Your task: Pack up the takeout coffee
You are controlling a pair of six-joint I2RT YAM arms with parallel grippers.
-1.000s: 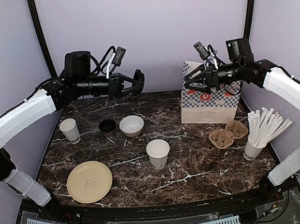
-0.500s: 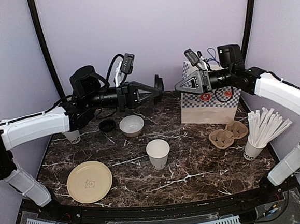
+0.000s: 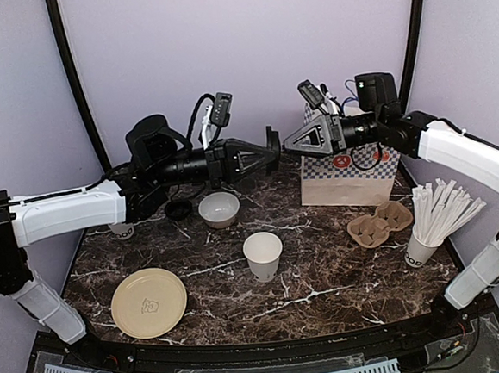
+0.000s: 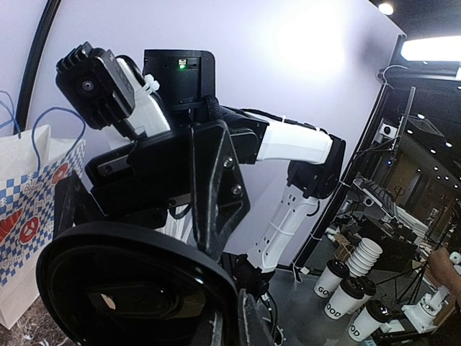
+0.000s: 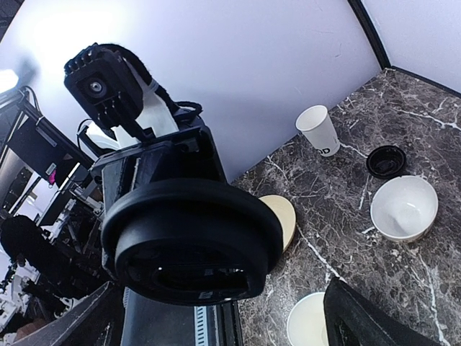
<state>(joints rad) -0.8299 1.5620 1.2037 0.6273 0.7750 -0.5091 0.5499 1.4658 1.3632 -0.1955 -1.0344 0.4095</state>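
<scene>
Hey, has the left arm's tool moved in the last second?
Yes. The left tool, shut on a black lid, has swung right, from above the white bowl toward the paper bag.

Both arms stretch inward, raised and nearly level, so their tips face each other at the middle: the left tool [image 3: 264, 151] is clamped on a black lid [image 5: 191, 238], the right tool [image 3: 289, 144] spread wide just beside it.
</scene>
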